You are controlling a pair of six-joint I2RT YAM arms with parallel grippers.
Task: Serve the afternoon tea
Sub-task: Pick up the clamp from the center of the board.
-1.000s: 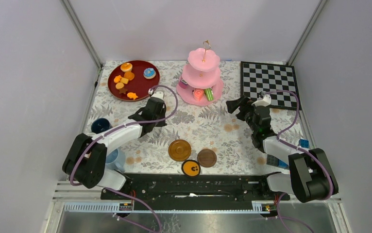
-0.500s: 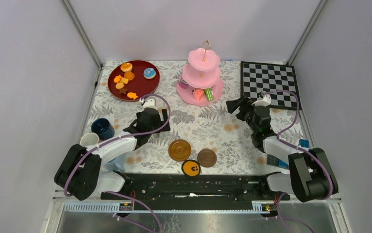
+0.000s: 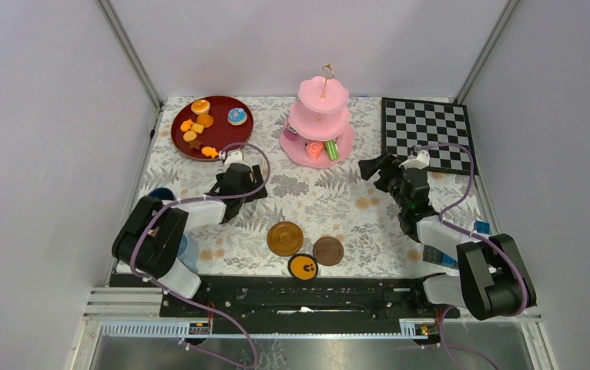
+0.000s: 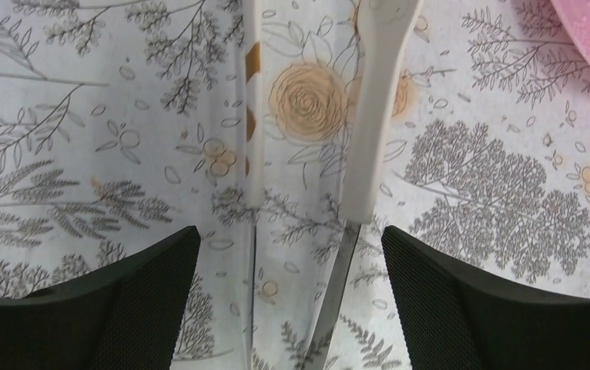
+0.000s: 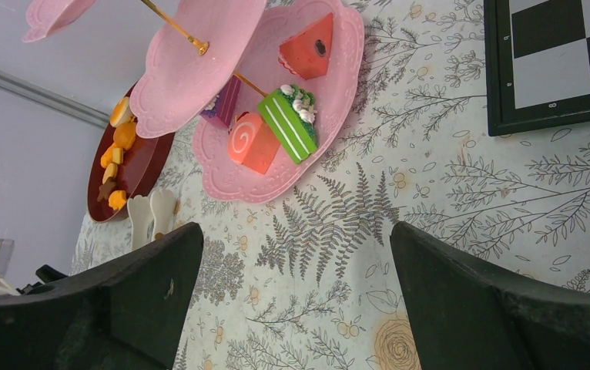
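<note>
Hard to make out: dark-blue cup [image 3: 155, 194] and light-blue cup [image 3: 182, 250], both mostly hidden behind the left arm, near-left of the pink cake stand [image 3: 319, 123]. Small pastries on the glossy red plate [image 3: 226, 135] left of the stand, too small to count.

Counted: three scalloped tiers. Four toy pastries on the lowest: red wedge [image 5: 310, 46], green slice [image 5: 288, 123], pink roll [image 5: 249, 142], purple block [image 5: 222, 104]. Three round saucers [image 3: 285, 238] nearer than the stand.

Left tool [image 4: 290, 231]: fingers apart, straddling white tongs [image 4: 377, 116], gripping nothing.

Right tool [image 5: 296, 231]: fingers apart, holding nothing, right of the stand.

Pink cake stand [image 3: 321, 117], black-and-white checked chessboard [image 3: 427, 131], dark-red tray [image 3: 224, 136], white cloth [image 3: 330, 202] with grey ferns
</note>
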